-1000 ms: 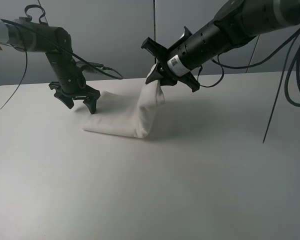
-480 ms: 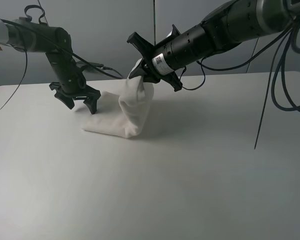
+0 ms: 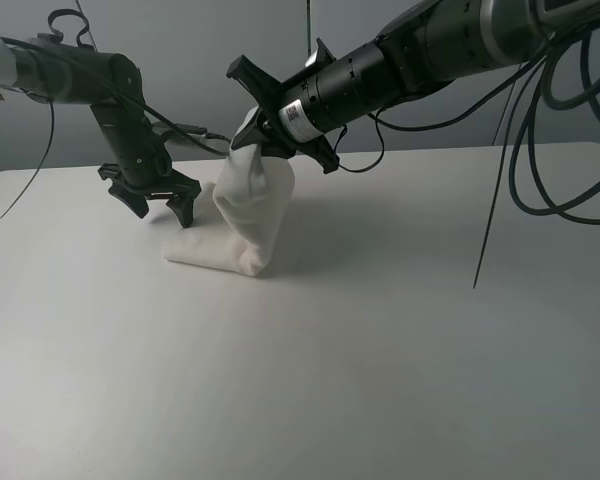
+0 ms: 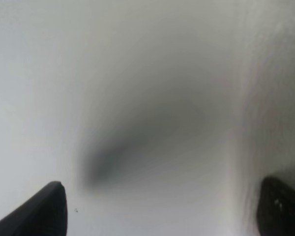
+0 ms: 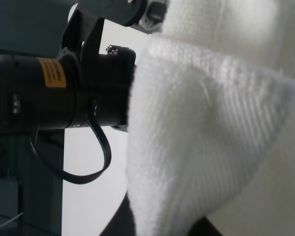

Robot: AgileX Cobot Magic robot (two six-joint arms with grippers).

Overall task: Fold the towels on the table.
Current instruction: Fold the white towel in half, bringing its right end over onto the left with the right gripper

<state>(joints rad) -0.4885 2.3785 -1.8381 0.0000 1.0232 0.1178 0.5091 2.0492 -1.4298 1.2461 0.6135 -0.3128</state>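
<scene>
right end effector point(image 3: 254, 133) holds towel point(image 3: 244, 212) corner — long axis near upright.

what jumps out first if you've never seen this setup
The white towel stands out: one edge is lifted high above the back of the table, pinched in the shut right tool, while the rest lies flat. Just left of it, the left tool hangs open by the towel's left edge.

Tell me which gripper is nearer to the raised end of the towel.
Right. The right gripper is shut on the towel at its raised end, holding it above the table; the left gripper hangs open by the towel's low end.
</scene>
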